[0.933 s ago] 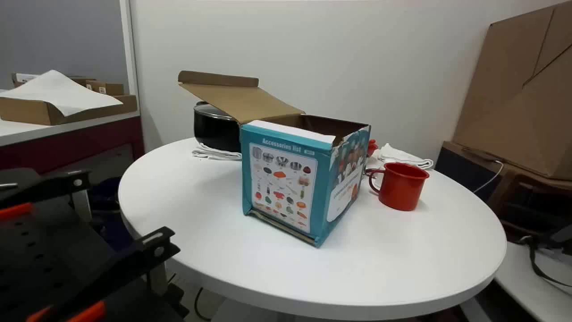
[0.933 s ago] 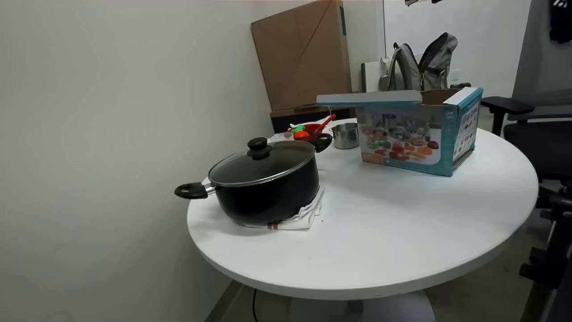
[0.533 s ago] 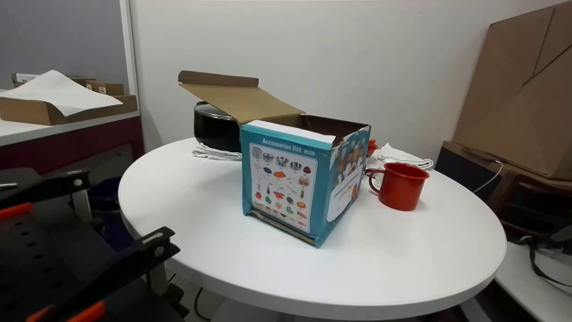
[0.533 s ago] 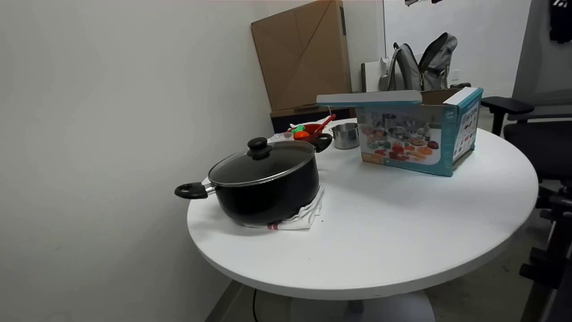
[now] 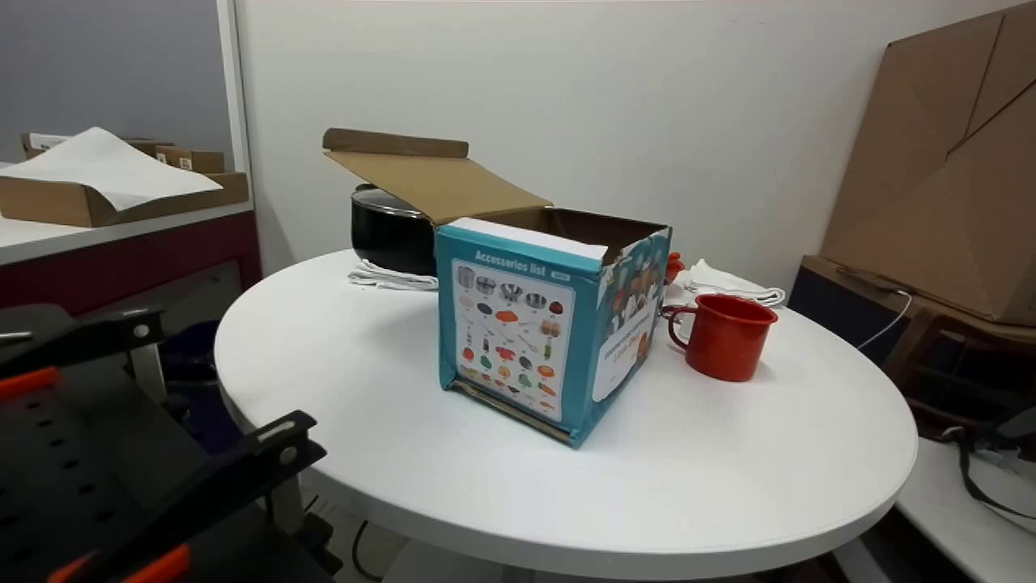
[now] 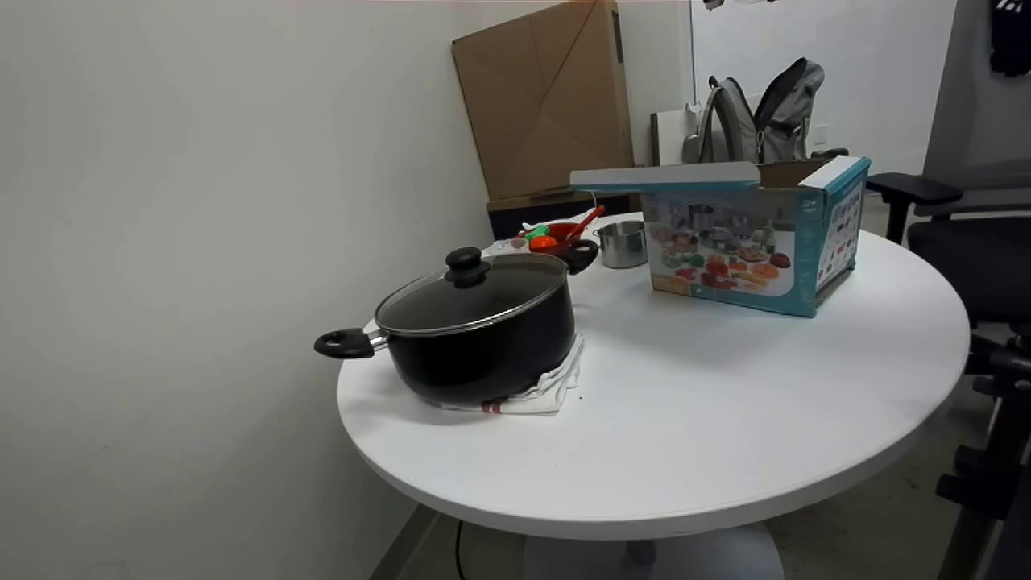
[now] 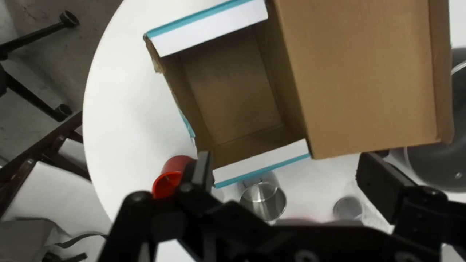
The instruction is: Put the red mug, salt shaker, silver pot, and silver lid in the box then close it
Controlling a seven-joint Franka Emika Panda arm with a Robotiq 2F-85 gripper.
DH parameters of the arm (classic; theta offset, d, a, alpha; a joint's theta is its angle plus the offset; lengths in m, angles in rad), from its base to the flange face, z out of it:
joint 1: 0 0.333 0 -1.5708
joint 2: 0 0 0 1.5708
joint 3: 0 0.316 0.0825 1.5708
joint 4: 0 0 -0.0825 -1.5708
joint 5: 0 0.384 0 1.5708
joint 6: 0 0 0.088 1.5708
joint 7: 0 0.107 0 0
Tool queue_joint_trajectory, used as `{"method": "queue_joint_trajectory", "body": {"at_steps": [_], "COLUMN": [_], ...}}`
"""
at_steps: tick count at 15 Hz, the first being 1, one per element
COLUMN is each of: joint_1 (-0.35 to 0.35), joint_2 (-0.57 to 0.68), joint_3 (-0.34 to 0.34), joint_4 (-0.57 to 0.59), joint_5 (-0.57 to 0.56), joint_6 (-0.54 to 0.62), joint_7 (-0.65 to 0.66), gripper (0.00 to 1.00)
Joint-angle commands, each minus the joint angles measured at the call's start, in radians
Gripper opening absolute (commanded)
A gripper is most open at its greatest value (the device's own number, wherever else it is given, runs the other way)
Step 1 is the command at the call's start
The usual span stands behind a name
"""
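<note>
The box (image 5: 510,340) stands on the white table with its lid flap (image 7: 364,76) folded open. From above, its inside looks bare brown. The red mug (image 5: 728,340) stands upright beside the box; in the wrist view the mug (image 7: 166,185) is partly behind a finger. The silver pot (image 6: 623,245) stands by the box and also shows between the fingers in the wrist view (image 7: 267,205). My gripper (image 7: 285,156) is open and empty, above the table near the box's edge. The salt shaker and silver lid cannot be made out.
A large black pot (image 6: 483,354) with a glass lid sits on a cloth (image 6: 548,395). A red bowl (image 6: 560,234) with toy food lies behind it. A small grey round item (image 7: 348,208) is near the right finger. Large brown cartons (image 5: 947,162) stand behind the table.
Dark tips at the top edge of an exterior view have shifted slightly left. The box, mug and pots have not moved.
</note>
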Motion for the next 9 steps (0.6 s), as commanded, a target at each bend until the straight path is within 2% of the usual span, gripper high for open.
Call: {"method": "queue_joint_trajectory", "body": {"at_steps": [1,5,9], "joint_1": [-0.043,-0.070,-0.054], "joint_2": [0.138,0.287,0.440], "joint_3": [-0.041,-0.062,-0.063], "joint_4": [0.132,0.249,0.348], "joint_5": [0.063,0.048,0.019], "joint_6": [0.055,0.176,0.263], "joint_7": [0.071,0.142,0.228], "gripper": [1.00,1.00,1.00]}}
